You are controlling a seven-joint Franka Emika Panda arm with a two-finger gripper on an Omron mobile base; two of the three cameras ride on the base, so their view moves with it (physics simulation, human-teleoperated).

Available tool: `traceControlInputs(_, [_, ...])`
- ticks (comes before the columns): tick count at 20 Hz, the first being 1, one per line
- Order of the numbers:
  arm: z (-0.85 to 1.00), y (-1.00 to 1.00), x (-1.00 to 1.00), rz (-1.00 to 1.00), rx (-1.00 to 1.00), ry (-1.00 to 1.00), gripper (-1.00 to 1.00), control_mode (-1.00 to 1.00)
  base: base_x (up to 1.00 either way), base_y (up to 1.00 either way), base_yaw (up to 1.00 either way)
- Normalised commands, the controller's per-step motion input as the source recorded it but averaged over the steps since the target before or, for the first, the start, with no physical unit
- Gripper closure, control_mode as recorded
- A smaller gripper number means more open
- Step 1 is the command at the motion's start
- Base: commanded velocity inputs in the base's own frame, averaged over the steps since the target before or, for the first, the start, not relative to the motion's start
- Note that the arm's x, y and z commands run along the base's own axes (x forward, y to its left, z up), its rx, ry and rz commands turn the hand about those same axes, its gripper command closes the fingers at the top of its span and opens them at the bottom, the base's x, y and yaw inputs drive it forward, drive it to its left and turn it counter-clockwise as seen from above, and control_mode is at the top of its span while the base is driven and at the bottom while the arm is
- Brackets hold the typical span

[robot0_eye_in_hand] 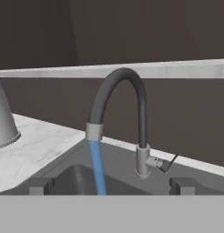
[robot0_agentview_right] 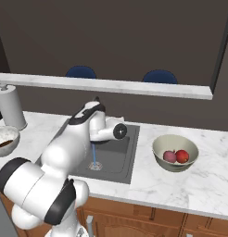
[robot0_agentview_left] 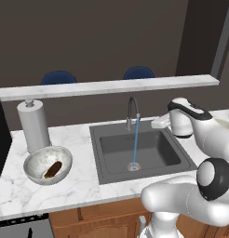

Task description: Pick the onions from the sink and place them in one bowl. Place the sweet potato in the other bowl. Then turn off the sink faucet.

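Note:
The sink faucet (robot0_eye_in_hand: 142, 113) arches over the sink (robot0_agentview_left: 158, 153), and a blue stream of water (robot0_agentview_left: 136, 144) runs from its spout to the drain. Its small side lever (robot0_eye_in_hand: 165, 164) sticks out to the right of its base. My gripper (robot0_eye_in_hand: 111, 186) hangs open in front of the faucet and just right of it (robot0_agentview_left: 156, 123), nothing between the fingertips (robot0_eye_in_hand: 184, 184). Both onions (robot0_agentview_right: 169, 156) (robot0_agentview_right: 182, 156) lie in the olive-beige bowl (robot0_agentview_right: 158, 144) right of the sink. The sweet potato (robot0_agentview_left: 52, 169) rests in the grey mottled bowl (robot0_agentview_left: 32, 160) on the left.
A paper towel roll (robot0_agentview_left: 33, 125) stands behind the grey bowl on the marble counter (robot0_agentview_left: 74, 186). A raised marble ledge (robot0_agentview_left: 107, 86) runs behind the sink, with two blue chair backs (robot0_agentview_left: 58, 76) beyond it. My white arm (robot0_agentview_right: 69, 143) reaches over the sink's near side.

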Motion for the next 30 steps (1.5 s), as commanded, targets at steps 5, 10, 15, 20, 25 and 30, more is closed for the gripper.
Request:
traceControlInputs(5, [0.0,0.0,0.07,-0.02,0.0,0.0,-1.0,-1.0,0.0,0.0,0.0])
traceControlInputs(10, [0.0,0.0,0.04,-0.02,0.0,0.0,-1.0,-1.0,0.0,0.0,0.0])
traceControlInputs(15, [0.0,0.0,0.02,-0.01,0.0,0.0,-1.0,-1.0,0.0,0.0,0.0])
traceControlInputs(20, [-0.05,0.0,0.04,-0.01,0.0,0.0,-1.0,-1.0,0.0,0.0,0.0])
traceControlInputs(25, [-0.16,0.0,0.12,0.0,0.0,0.0,-1.0,-1.0,0.0,0.0,0.0])
traceControlInputs(30, [-0.13,0.0,0.17,0.0,0.0,0.0,-1.0,-1.0,0.0,0.0,0.0])
